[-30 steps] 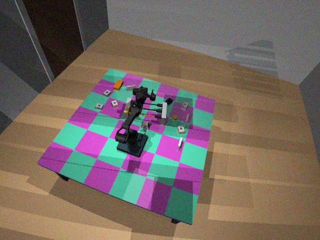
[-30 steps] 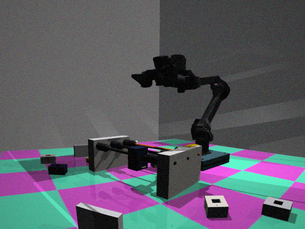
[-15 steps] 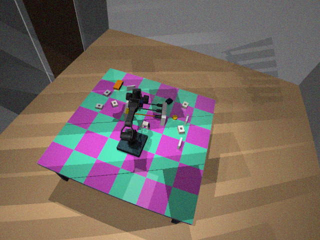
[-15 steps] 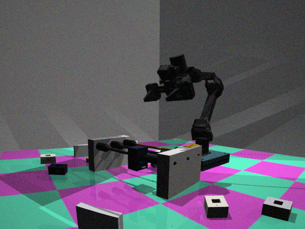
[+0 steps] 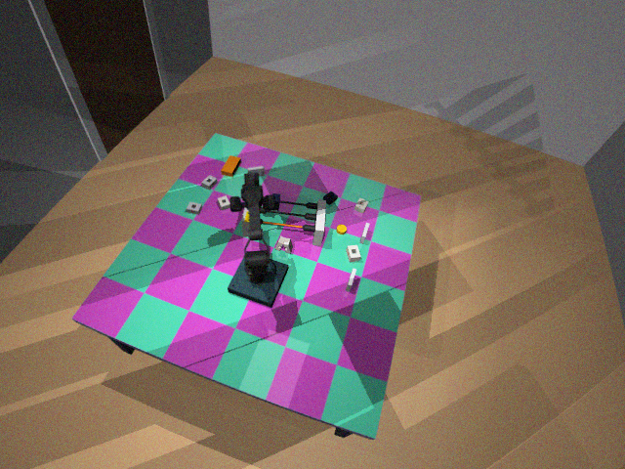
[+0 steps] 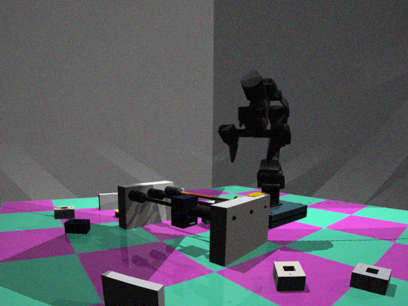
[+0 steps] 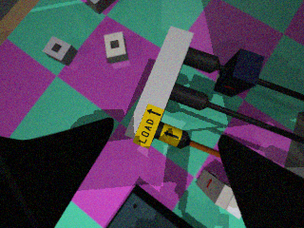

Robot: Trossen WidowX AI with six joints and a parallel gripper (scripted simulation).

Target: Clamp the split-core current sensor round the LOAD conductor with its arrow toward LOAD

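The open sensor (image 5: 283, 245) (image 7: 212, 184) is a light grey block with a red arrow, standing between the arm's base and the conductor rack. In the wrist view the right finger partly covers it. The LOAD conductor (image 5: 282, 225) (image 6: 206, 196) (image 7: 203, 147) is the orange wire, the one nearest the base. The yellow LOAD marker (image 6: 255, 194) (image 7: 148, 127) is on top of one end wall, and a yellow band (image 7: 170, 135) with a black arrow is beside it. My gripper (image 6: 252, 160) (image 7: 165, 130) is open and empty, pointing down high above the LOAD end.
White end walls (image 5: 319, 223) (image 6: 245, 227) (image 7: 163, 71) hold three conductors. A dark blue block (image 6: 183, 210) (image 7: 243, 71) sits round the outermost black one. Several pale blocks with square holes, an orange block (image 5: 230, 165), a yellow disc (image 5: 341, 229) and upright white plates (image 5: 352, 279) stand around.
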